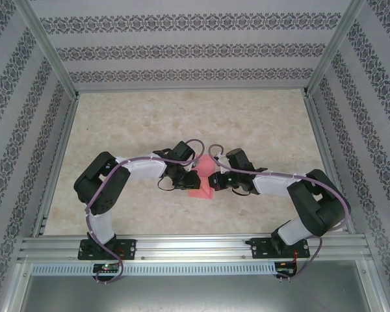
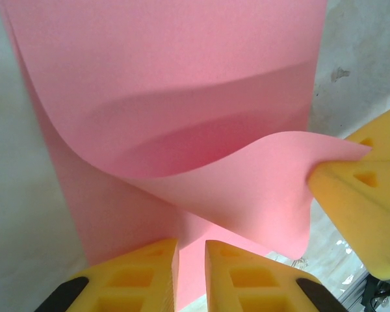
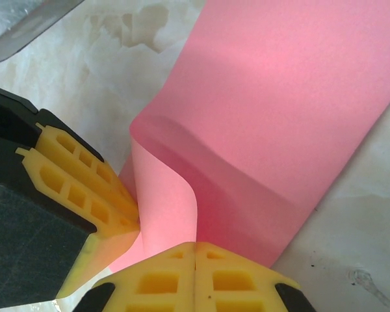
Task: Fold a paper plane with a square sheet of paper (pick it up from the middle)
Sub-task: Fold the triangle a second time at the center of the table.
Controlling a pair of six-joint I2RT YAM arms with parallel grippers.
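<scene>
Pink square sheet of paper (image 2: 182,97), smooth, curled

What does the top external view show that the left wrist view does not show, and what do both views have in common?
Top external alone: both arms whole, their bases on the rail, the patterned walls, and the left gripper and right gripper meeting at the table's middle. Left wrist alone: the sheet's curl, the left fingers nearly closed on its near edge, the right gripper pinching a corner. Shared: the pink square sheet of paper, held by the right gripper.
</scene>
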